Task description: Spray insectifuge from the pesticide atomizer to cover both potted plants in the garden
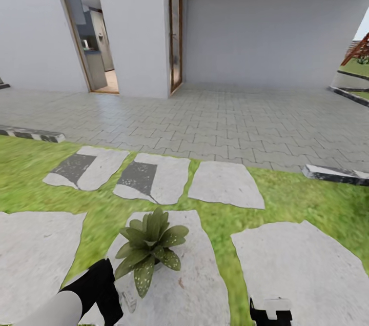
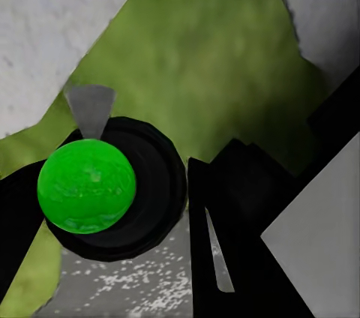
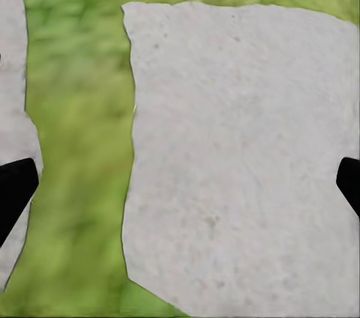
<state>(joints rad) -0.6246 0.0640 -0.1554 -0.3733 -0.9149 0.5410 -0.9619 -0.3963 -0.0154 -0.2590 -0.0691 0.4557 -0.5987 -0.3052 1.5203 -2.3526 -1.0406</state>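
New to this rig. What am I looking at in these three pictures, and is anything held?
A simulated two-armed wheeled robot in a garden. The head view looks down at a plant on a stepping stone, with a porch behind. The other two are wrist cameras. The left pincer grips a dark round thing with a green ball, apparently the atomizer end-on. The right pincer is open and empty, over a slab and grass.
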